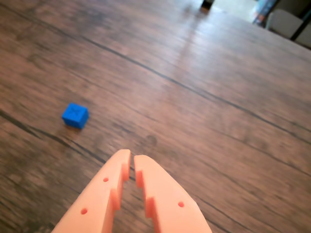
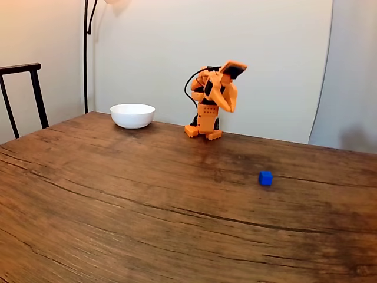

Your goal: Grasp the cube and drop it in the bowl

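Hanging above the table (image 1: 204, 97), the gripper (image 1: 131, 161) had jaws nearly closed, holding nothing. Cube (image 1: 75, 115) lay untouched, left and far of the tips in the wrist view; bowl (image 2: 132, 115) stood well apart. Nothing done yet; grasp and drop remained.

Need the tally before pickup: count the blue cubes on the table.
1. The cube lies on the bare wooden table, right of the arm's base in the fixed view; in the wrist view it sits left of the tool.
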You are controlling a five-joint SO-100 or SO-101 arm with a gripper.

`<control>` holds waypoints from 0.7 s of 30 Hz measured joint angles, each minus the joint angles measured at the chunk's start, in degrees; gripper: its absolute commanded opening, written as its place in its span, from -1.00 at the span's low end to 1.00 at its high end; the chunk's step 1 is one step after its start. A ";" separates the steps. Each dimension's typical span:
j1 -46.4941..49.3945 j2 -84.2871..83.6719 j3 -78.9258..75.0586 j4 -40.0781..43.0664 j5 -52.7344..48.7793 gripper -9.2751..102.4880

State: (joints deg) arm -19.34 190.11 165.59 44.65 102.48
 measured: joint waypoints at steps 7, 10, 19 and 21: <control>0.00 0.00 -6.06 6.15 0.18 -0.84; 0.00 -0.09 -6.68 6.06 0.18 -0.84; -0.44 -18.90 -17.84 4.04 1.32 -0.84; -1.85 -24.35 -21.27 4.31 2.37 -0.84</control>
State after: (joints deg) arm -21.18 165.76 144.32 48.96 104.85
